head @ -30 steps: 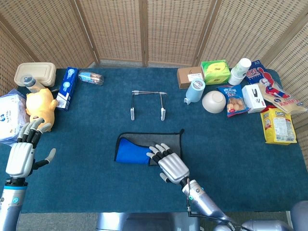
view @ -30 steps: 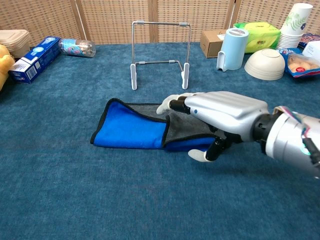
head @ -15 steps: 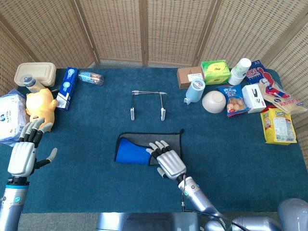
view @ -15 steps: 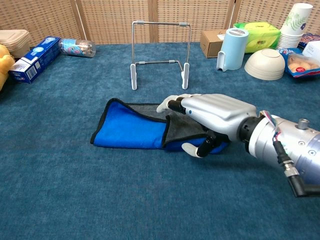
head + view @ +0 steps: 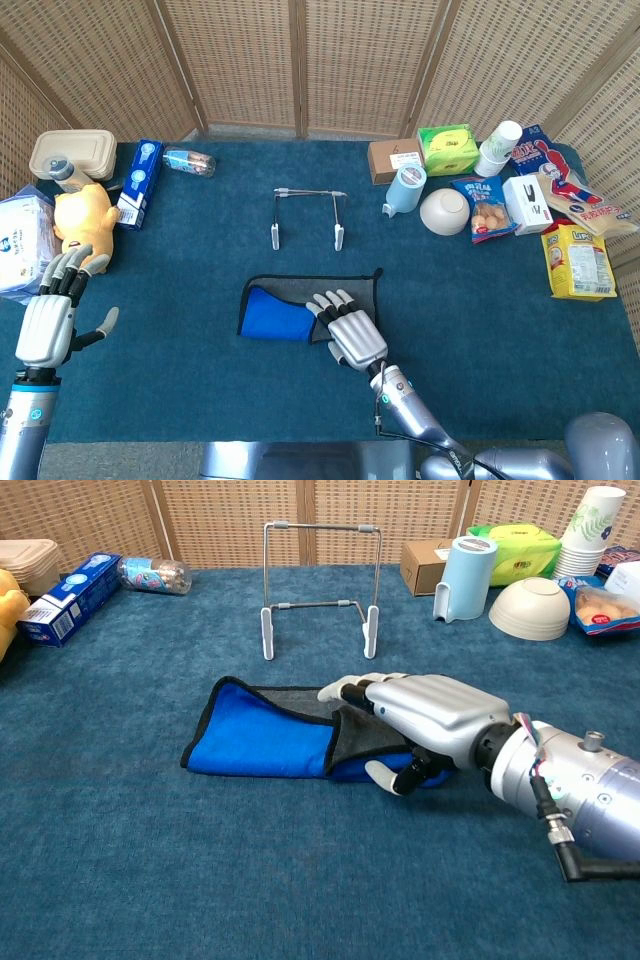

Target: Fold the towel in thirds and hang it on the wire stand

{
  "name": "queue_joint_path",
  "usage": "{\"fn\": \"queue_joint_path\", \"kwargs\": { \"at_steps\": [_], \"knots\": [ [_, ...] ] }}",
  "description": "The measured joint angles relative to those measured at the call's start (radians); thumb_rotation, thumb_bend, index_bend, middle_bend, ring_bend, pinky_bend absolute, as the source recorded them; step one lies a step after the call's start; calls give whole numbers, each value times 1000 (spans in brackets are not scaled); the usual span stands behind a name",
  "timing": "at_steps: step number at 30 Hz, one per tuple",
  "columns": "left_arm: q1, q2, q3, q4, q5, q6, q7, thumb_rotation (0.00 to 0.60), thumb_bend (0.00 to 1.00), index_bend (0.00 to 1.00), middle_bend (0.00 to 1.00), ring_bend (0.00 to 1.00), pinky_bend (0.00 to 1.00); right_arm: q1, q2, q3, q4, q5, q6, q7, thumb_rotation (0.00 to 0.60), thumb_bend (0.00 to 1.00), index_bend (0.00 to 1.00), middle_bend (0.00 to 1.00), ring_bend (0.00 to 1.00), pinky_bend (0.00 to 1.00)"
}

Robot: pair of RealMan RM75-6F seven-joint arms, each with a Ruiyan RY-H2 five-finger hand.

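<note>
1. While my right hand (image 5: pixel 425 720) lies on the towel (image 5: pixel 290 312) at frame centre, fingers extended over the grey flap, thumb under the near edge, I cannot tell whether it grips.
2. Towel's long axis runs left-right, its blue fold left of my fingertips.
3. Wire stand (image 5: pixel 307 217) sits above it; my left hand (image 5: pixel 48 322), spread and holding nothing, hangs far lower left.

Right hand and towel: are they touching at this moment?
Touching. In the chest view the right hand lies flat on the towel, fingers resting on its grey fold and the thumb against its near edge.
</note>
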Motion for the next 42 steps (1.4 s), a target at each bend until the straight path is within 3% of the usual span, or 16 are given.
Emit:
{"fn": "queue_joint_path", "kwargs": {
  "at_steps": [9, 21, 24, 29, 36, 42],
  "knots": [
    [-2, -7, -4, 2, 3, -5, -1, 600, 452, 162, 66, 0, 0, -8, 15, -9, -17, -4, 17, -9, 600, 507, 46, 52, 0, 56],
    [1, -10, -7, 7, 2, -3, -6, 600, 451, 162, 63, 0, 0, -9, 7, -17, -10, -4, 19, -10, 600, 508, 283, 57, 0, 56],
    [0, -11, -9, 8, 3, -5, -6, 600, 451, 163, 62, 0, 0, -10, 10, -16, -17, -6, 22, -10, 600, 508, 299, 62, 0, 56],
    [-1, -11, -12, 8, 3, -4, -8, 600, 451, 163, 62, 0, 0, -10, 24, -15, -38, -10, 24, -9, 600, 508, 244, 57, 0, 54],
    [1, -11, -12, 5, 3, -5, -7, 600, 451, 162, 62, 0, 0, -13, 53, -11, -101, -13, 34, -10, 600, 501, 39, 52, 0, 49],
    [-1, -11, -13, 5, 6, -7, -8, 600, 448, 162, 61, 0, 0, -17, 62, -26, -140, -9, 48, -45, 600, 499, 0, 43, 0, 36]
  ]
}}
